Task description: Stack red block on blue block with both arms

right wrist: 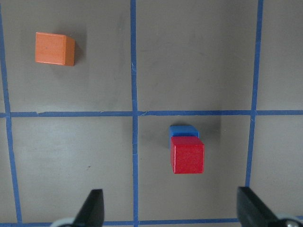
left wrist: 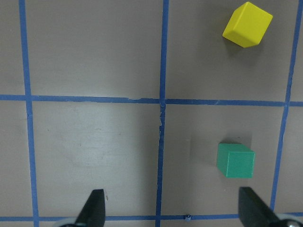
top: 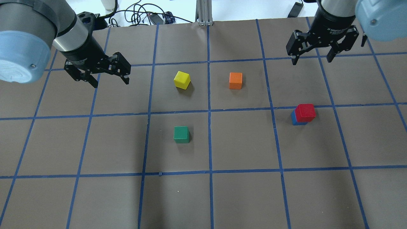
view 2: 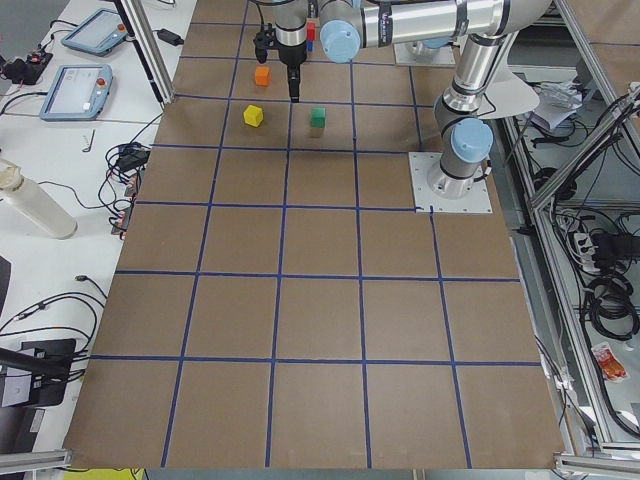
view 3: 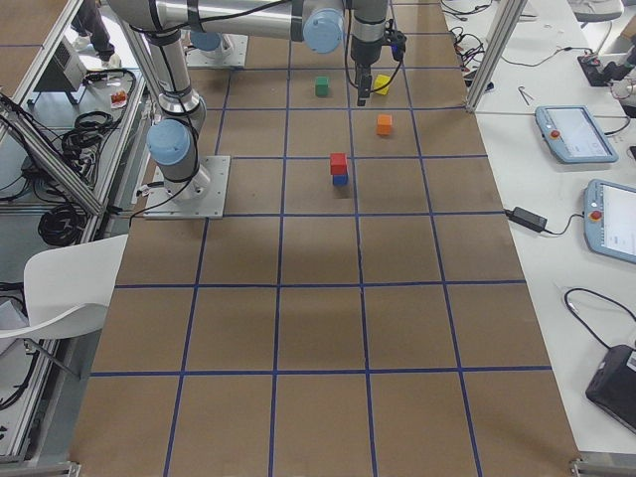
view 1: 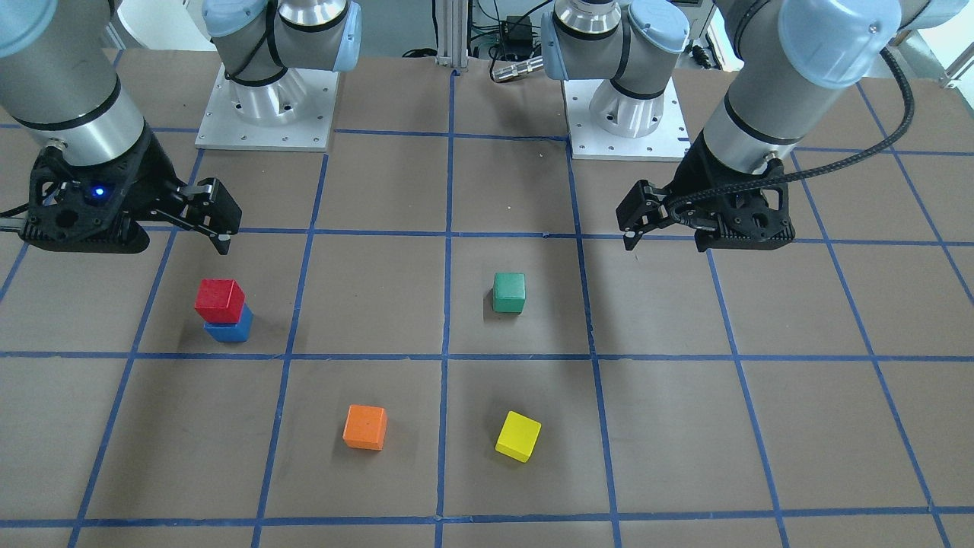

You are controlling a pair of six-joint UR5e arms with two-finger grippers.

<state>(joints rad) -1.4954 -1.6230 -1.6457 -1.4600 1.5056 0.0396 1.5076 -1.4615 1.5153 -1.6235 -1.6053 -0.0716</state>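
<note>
The table (top: 241, 143) is a flat, dull brown, ruled into squares by a grid of blue tape (top: 178, 112). On the right, the red block (top: 305, 112) is a saturated matte red and the blue block (top: 293, 120) a mid blue. The green cube (top: 181, 134) is deep sea green, the yellow cube (top: 182, 79) lemon yellow and the orange cube (top: 235, 80) bright orange; all are plain. The left arm (top: 63, 31) and right arm (top: 337, 16) are silver-grey with pale blue joint caps. The left gripper (top: 111, 83) and right gripper (top: 312, 61) are black, and a small blue light (view 1: 97, 191) glows on the right one.
</note>
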